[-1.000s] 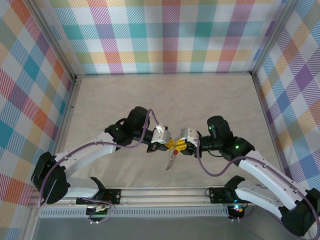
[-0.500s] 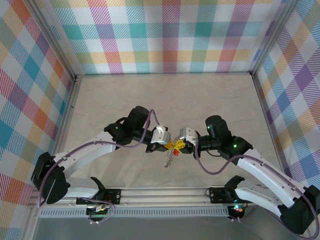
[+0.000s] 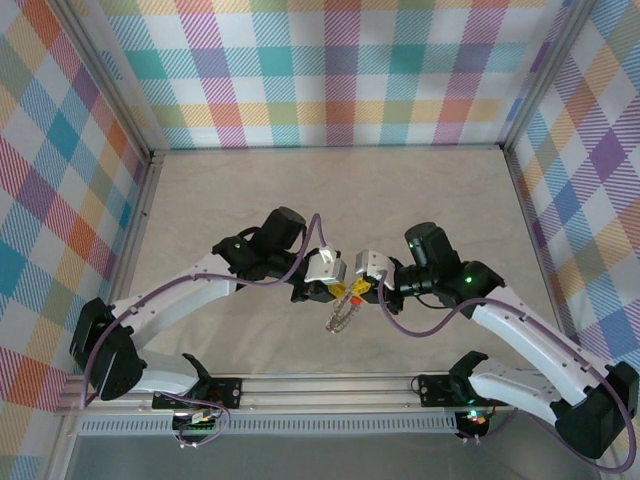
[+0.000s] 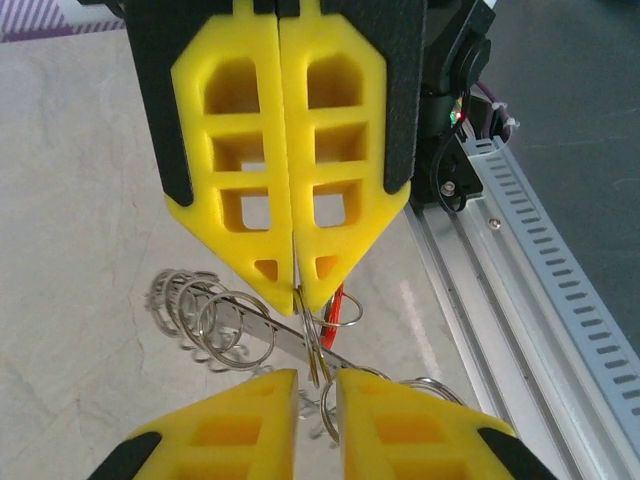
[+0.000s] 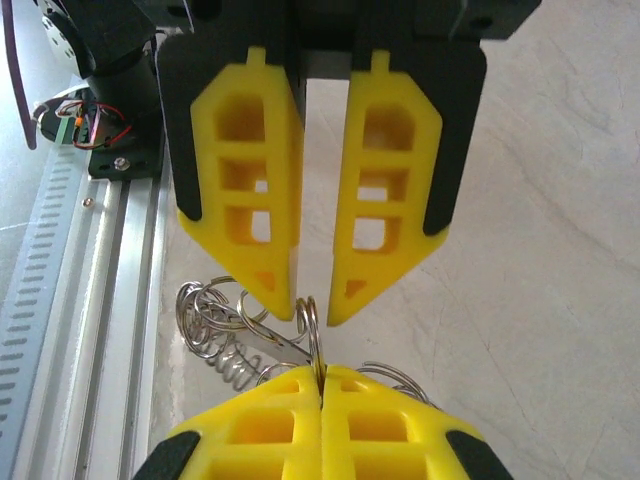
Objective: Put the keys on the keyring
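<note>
The keyring [image 3: 342, 316] hangs above the table between both grippers, a silvery ring [image 5: 312, 325] seen edge-on with several small rings and a spring dangling from it. My right gripper [image 5: 321, 372] is shut on the ring's rim. Facing it tip to tip, my left gripper [image 4: 317, 375] stands slightly open, and the ring's edge [image 4: 316, 345] sits in the gap between its yellow fingers. The key's red head [image 4: 340, 303] peeks out behind the ring, with its silvery blade [image 4: 265, 330] slanting across the cluster. From above, the left gripper [image 3: 337, 291] and the right gripper [image 3: 357, 290] meet at the table's near middle.
The aluminium rail [image 3: 330, 385] that carries both arm bases runs along the near edge, close below the hanging rings. Plaid walls [image 3: 330, 70] enclose the beige tabletop [image 3: 330, 200] on three sides, with open surface behind the grippers.
My left gripper has parted its fingers a little and let go of the ring. The right gripper has closed on the ring. Both wrists shifted slightly and the dangling cluster swung.
</note>
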